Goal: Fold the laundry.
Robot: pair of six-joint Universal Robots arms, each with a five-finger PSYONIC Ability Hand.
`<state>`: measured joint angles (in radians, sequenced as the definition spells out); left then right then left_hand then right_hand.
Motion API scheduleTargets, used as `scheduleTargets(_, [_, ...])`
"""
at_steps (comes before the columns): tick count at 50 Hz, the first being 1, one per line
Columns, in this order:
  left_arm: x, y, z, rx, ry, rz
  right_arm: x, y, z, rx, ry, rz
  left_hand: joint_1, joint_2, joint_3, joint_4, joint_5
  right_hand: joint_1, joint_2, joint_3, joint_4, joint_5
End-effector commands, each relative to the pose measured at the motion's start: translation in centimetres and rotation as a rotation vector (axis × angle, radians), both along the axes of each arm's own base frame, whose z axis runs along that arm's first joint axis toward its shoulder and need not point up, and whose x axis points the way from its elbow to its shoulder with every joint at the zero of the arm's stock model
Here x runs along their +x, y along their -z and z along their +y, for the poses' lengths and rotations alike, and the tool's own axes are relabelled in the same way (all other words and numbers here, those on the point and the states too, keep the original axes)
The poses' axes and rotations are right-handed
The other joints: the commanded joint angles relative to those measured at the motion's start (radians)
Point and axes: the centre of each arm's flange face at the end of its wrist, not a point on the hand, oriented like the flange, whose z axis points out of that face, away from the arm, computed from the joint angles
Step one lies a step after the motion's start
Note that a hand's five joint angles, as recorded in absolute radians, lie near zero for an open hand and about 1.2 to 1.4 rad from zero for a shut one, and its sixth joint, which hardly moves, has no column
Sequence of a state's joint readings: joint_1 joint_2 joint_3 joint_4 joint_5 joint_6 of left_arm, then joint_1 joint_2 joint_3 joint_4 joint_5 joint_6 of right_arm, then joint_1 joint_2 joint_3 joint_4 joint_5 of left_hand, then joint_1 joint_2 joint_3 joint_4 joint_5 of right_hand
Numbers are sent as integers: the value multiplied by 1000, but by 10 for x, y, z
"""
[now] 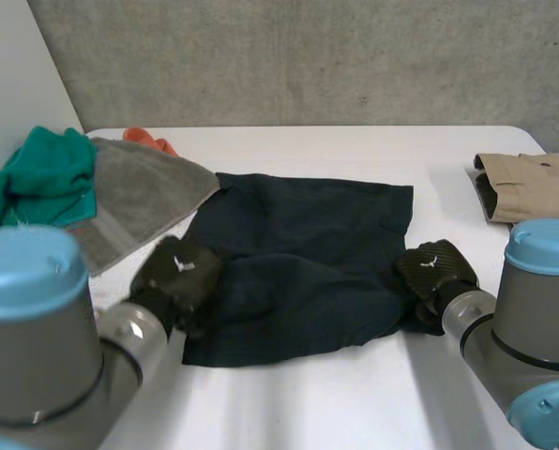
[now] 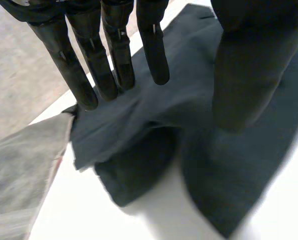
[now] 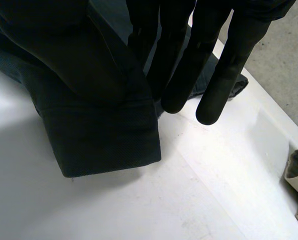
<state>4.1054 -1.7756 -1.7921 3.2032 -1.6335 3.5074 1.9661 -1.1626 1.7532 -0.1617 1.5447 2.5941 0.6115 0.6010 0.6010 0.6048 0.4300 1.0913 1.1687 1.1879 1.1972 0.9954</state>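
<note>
A dark navy garment (image 1: pixel 308 244) lies spread, with some folds, in the middle of the white table (image 1: pixel 355 394). My left hand (image 1: pixel 178 272) moves above the garment's left edge. In the left wrist view its fingers (image 2: pixel 114 55) are straight and spread from the thumb, just over a rumpled fold of the garment (image 2: pixel 139 130), so the hand is open. My right hand (image 1: pixel 436 267) is at the garment's right edge. There the thumb and fingers (image 3: pixel 179 65) pinch the cloth, and a hemmed corner of the garment (image 3: pixel 104 140) hangs below the thumb just above the table.
A grey towel (image 1: pixel 139 202) lies left of the garment, touching its upper left corner, and also lies beside my left hand (image 2: pixel 24 170). A green cloth (image 1: pixel 45 178) and an orange item (image 1: pixel 148 141) sit at the far left. A folded tan garment (image 1: pixel 533 187) lies at the right edge.
</note>
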Motion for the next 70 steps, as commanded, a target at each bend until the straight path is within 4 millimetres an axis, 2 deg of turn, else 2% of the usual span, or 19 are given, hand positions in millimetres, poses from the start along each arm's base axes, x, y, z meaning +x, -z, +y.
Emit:
scheduleTargets(1, [3, 16, 45, 33, 86, -31, 0, 0, 0, 1, 0, 0, 95, 106, 106, 102, 102, 305, 228, 208, 199, 226])
scheduleTargets(7, [3, 31, 38, 38, 71, -35, 1, 1, 2, 2, -5, 0, 89, 100, 100, 96, 96, 305, 228, 208, 199, 226])
scheduleTargets(13, [4, 51, 13, 39, 14, -36, 0, 3, 5, 11, -6, 4, 16, 27, 27, 23, 23, 305, 228, 208, 199, 226])
scheduleTargets(27, [-4, 69, -6, 57, 5, -52, -1, 4, 5, 9, -5, 3, 45, 56, 56, 52, 52, 305, 228, 208, 199, 226])
scheduleTargets(33, [-6, 74, -9, 54, 12, -74, 0, 4, 4, 8, -5, 3, 195, 205, 205, 201, 202, 305, 228, 208, 199, 226])
scheduleTargets(34, [-6, 74, -9, 51, 13, -76, -1, 4, 5, 9, -6, 5, 268, 278, 278, 274, 275, 305, 228, 208, 199, 226])
scheduleTargets(35, [-7, 75, -10, 50, 15, -81, -1, 4, 5, 9, -6, 5, 452, 462, 462, 458, 459, 305, 228, 208, 199, 226])
scheduleTargets(39, [-6, 75, -12, 46, 12, -82, -1, 4, 5, 8, -4, 5, 784, 795, 795, 791, 791, 305, 228, 208, 199, 226])
scheduleTargets(43, [-5, 70, -12, 39, 3, -79, -1, -3, 5, -9, -1, 3, 785, 795, 795, 791, 792, 305, 228, 208, 199, 226])
scheduleTargets(45, [-4, 62, -13, 26, -4, -74, -2, -15, 6, -39, -6, 2, 785, 795, 795, 791, 792, 305, 228, 208, 199, 226])
scheduleTargets(50, [6, 38, 4, 42, 7, -94, -7, -46, 20, -78, -29, 33, 785, 795, 795, 791, 792, 305, 228, 208, 199, 226])
scheduleTargets(51, [10, 29, 13, 67, 15, -109, -10, -55, 28, -78, -44, 66, 785, 795, 795, 791, 792, 305, 228, 208, 199, 226])
scheduleTargets(54, [19, 16, 28, 108, 23, -139, -15, -67, 40, -66, -75, 127, 785, 795, 795, 791, 792, 305, 228, 208, 199, 226])
scheduleTargets(55, [24, 7, 40, 146, 36, -165, -19, -70, 48, -42, -95, 177, 785, 795, 795, 791, 792, 305, 228, 208, 199, 226])
scheduleTargets(57, [29, 2, 54, 189, 57, -195, -23, -72, 54, -18, -110, 222, 785, 795, 795, 791, 792, 305, 228, 208, 199, 226])
scheduleTargets(59, [34, -4, 76, 255, 100, -252, -28, -70, 68, 48, -155, 306, 785, 795, 795, 791, 792, 305, 228, 208, 199, 226])
scheduleTargets(63, [37, -10, 106, 311, 187, -326, -39, -60, 92, 199, -232, 440, 785, 795, 795, 791, 792, 305, 228, 208, 199, 226])
scheduleTargets(66, [34, -13, 113, 292, 218, -337, -43, -57, 99, 246, -258, 471, 785, 795, 795, 791, 792, 305, 228, 208, 199, 226])
scheduleTargets(70, [23, -17, 101, 229, 222, -302, -41, -55, 96, 226, -257, 465, 785, 795, 795, 791, 792, 305, 228, 208, 199, 226])
